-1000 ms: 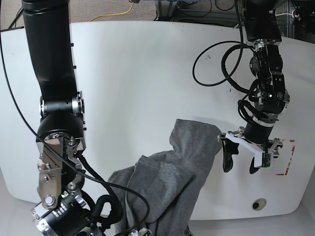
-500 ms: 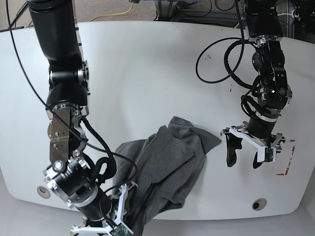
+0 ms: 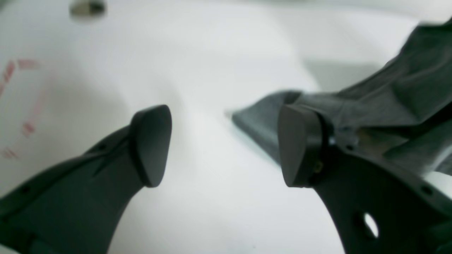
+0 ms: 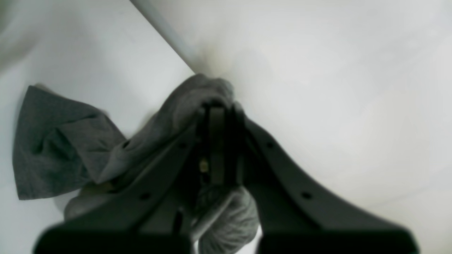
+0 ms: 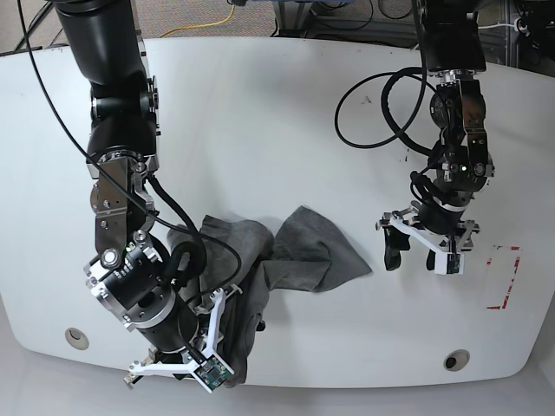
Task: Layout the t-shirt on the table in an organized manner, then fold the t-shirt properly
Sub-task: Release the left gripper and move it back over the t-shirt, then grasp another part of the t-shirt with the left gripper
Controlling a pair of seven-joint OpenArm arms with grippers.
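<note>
Grey t-shirt (image 5: pixel 286 260) lies bunched near the table's (image 5: pixel 260 113) front edge, the right gripper (image 4: pixel 217 116) clamped on its cloth; the left gripper (image 5: pixel 420 250) hangs wide-jawed and empty beside its free corner.

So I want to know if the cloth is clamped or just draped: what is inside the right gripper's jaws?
In the right wrist view the right gripper is shut on a bunched fold of the t-shirt. The pads cover how deep the cloth goes.
</note>
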